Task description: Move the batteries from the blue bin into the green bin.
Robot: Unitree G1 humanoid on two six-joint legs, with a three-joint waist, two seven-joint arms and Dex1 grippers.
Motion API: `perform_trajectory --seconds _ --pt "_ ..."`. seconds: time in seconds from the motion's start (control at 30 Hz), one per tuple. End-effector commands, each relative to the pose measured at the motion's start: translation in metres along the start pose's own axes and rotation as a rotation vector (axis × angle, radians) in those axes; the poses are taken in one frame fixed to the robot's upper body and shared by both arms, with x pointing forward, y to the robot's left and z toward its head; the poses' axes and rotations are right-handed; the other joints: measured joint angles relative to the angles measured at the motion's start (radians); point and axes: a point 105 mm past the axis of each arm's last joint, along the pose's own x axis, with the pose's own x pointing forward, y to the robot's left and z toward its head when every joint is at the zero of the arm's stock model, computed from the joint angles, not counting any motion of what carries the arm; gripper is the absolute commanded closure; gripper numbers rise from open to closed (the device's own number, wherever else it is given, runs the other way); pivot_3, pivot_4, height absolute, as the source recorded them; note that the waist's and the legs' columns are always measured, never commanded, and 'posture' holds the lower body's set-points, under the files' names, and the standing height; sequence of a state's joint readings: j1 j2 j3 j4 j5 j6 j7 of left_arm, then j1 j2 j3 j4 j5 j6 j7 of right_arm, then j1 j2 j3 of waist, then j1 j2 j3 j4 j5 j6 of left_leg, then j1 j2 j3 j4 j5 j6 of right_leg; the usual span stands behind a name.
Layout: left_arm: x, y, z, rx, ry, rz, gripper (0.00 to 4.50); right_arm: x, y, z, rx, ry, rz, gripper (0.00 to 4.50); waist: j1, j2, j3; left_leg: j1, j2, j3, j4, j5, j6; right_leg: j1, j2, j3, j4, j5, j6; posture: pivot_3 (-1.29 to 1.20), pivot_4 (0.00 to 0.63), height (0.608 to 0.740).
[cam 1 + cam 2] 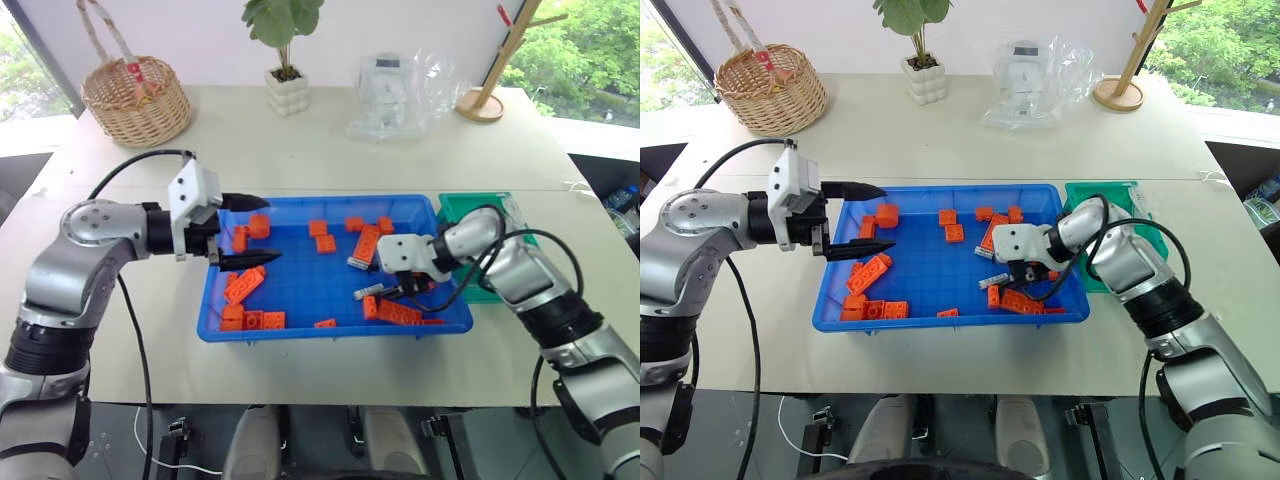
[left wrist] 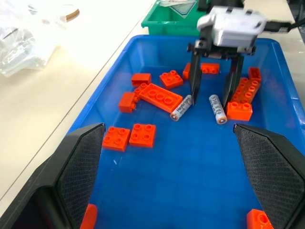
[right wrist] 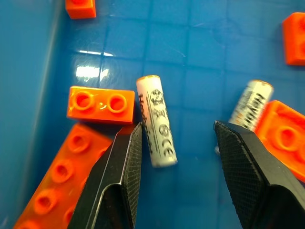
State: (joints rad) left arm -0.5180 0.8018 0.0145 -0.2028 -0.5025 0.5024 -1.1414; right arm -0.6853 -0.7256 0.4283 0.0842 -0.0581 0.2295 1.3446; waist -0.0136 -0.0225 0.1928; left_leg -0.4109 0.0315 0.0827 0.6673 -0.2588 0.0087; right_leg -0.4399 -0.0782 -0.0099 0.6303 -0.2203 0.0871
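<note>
- Two batteries (image 2: 217, 109) lie on the floor of the blue bin (image 1: 300, 290), toward its right end, among orange bricks (image 1: 245, 285); one sits just beside a long brick, the other (image 2: 181, 107) rests against a flat brick near the middle.
- In the right wrist view, one white-labelled battery (image 3: 157, 121) lies between the right gripper's fingers (image 3: 121, 176), much nearer one finger, touching or almost touching it; a two-stud brick (image 3: 101, 105) sits against that same side.
- The right gripper (image 2: 213, 93) points steeply down into the bin with its jaws apart and nothing held; the gap straddles the battery, which suggests it is lining up a pinch across the cylinder's width.
- The crowding matters: a brick stands right at the finger's tip, so closing here could catch the brick or roll the battery aside. That is a judgement, not something seen.
- The left gripper (image 1: 243, 230) hovers over the bin's left end, roughly level and pointing right, jaws wide apart and empty; it seems parked clear of the work while its camera watches.
- The green bin (image 1: 470, 208) stands just beside the blue bin's right end, partly behind the right arm; whether it holds any batteries I cannot tell.
- Further back on the table (image 1: 330, 140) stand a wicker basket (image 1: 135, 100), a potted plant (image 1: 285, 80) and a clear plastic bag (image 1: 400, 90).
</note>
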Motion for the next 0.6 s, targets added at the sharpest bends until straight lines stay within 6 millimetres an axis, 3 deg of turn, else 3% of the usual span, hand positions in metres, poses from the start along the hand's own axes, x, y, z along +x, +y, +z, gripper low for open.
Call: perform_trajectory --seconds 0.03,0.1,0.23,0.3,0.43,0.53,0.6 --pt "0.0 -0.006 0.009 0.033 -0.009 -0.031 0.0 0.0 0.002 0.001 -0.009 -0.01 0.01 3.31 0.0 0.0 0.0 0.0 0.0 0.0 0.0 0.0 0.0 0.0 0.0 0.0 0.0 0.0 0.0 0.0 0.15 0.736" --pt "0.001 -0.011 0.007 0.032 -0.004 -0.052 0.0 -0.001 0.006 0.001 -0.005 -0.013 0.022 4.4 0.001 0.0 0.0 0.0 0.0 0.0 0.0 0.0 0.0 0.0 0.0 0.0 0.0 0.0 0.0 0.0 0.15 0.736" --pt "0.003 -0.015 0.006 0.029 -0.005 -0.074 0.0 -0.012 0.0 0.011 0.026 -0.053 -0.023 4.48 0.001 0.0 0.0 0.0 0.0 0.0 0.0 0.0 0.0 0.0 0.0 0.0 0.0 0.0 0.0 0.0 0.15 0.736" --pt "0.004 -0.017 0.005 0.027 -0.007 -0.085 0.0 -0.027 -0.009 0.022 0.068 -0.104 -0.077 4.48 0.001 0.0 0.0 0.0 0.0 0.0 0.0 0.0 0.0 0.0 0.0 0.0 0.0 0.0 0.0 0.0 0.15 0.736" --pt "0.006 -0.021 0.003 0.016 -0.008 -0.105 0.0 -0.092 -0.042 0.03 0.222 -0.198 -0.325 4.48 0.002 0.001 0.0 0.0 0.0 0.0 0.0 0.0 0.0 0.0 0.0 0.0 0.0 0.0 0.0 0.0 0.15 0.736" --pt "0.006 -0.024 0.001 0.006 -0.011 -0.114 0.0 -0.142 -0.052 0.009 0.326 -0.167 -0.518 4.48 0.008 0.0 0.0 0.0 0.0 0.0 0.0 0.0 0.0 0.0 -0.001 0.0 0.0 0.0 0.0 0.0 0.15 0.736" --pt "0.007 -0.025 0.0 -0.002 -0.016 -0.122 0.0 -0.169 -0.049 -0.013 0.395 -0.105 -0.621 4.48 0.013 0.0 0.0 0.0 0.0 -0.001 0.0 0.0 0.0 0.001 -0.001 -0.001 -0.001 0.0 0.0 0.0 0.15 0.736"
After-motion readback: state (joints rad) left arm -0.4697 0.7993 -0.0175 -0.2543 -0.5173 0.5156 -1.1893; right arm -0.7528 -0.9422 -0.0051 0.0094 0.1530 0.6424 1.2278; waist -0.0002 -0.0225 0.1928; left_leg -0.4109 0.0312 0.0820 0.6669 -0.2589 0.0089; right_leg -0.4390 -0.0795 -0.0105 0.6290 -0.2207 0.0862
